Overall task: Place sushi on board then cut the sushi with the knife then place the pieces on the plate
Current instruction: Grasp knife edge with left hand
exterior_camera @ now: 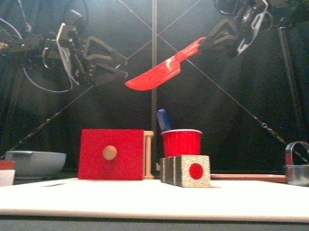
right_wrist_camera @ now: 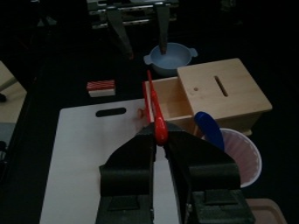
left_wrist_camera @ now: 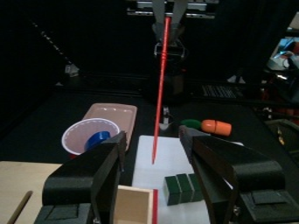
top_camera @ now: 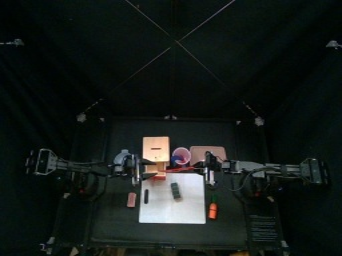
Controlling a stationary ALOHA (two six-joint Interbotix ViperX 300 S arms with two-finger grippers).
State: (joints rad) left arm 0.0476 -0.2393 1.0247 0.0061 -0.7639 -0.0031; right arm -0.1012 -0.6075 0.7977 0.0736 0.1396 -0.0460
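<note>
Right gripper is clamped on the handle of the red knife, holding it tilted high above the table. Left gripper hangs with its jaws spread wide and empty. On the white board sits the sushi roll, just before the wooden box and red cup.

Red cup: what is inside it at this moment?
A blue spoon stands in the red cup, its top above the rim. The red knife is outside, held by the right gripper. The cup's wall covers the blue spoon's lower part.
</note>
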